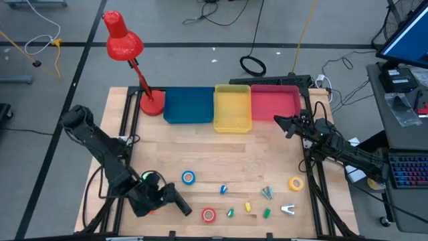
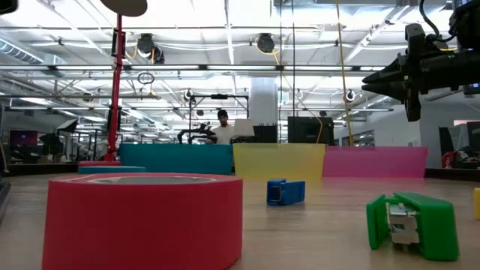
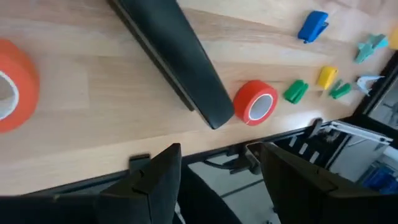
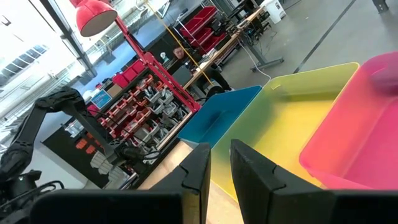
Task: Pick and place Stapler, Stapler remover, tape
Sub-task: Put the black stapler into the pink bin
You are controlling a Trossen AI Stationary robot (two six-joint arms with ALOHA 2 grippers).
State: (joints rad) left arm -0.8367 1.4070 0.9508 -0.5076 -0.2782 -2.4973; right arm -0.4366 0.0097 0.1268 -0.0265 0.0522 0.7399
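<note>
The black stapler (image 1: 179, 201) lies flat on the table near its near edge, and shows long and dark in the left wrist view (image 3: 180, 62). The red tape (image 1: 208, 215) (image 3: 256, 102) sits just off its end. The orange tape (image 3: 12, 87) lies on the stapler's other side. The blue tape (image 1: 188, 177) and the yellow tape (image 1: 295, 183) lie flat farther off. The pale stapler remover (image 1: 287, 209) rests near the right front corner. My left gripper (image 3: 221, 168) is open, well above the near edge beside the stapler. My right gripper (image 1: 281, 124) (image 2: 367, 79) hovers slightly open by the pink bin.
Blue bin (image 1: 188, 106), yellow bin (image 1: 232, 107) and pink bin (image 1: 275, 102) stand in a row along the far edge. A red desk lamp (image 1: 127, 47) stands on its base at the far left. Several small coloured clips (image 1: 247, 207) are scattered near the front right.
</note>
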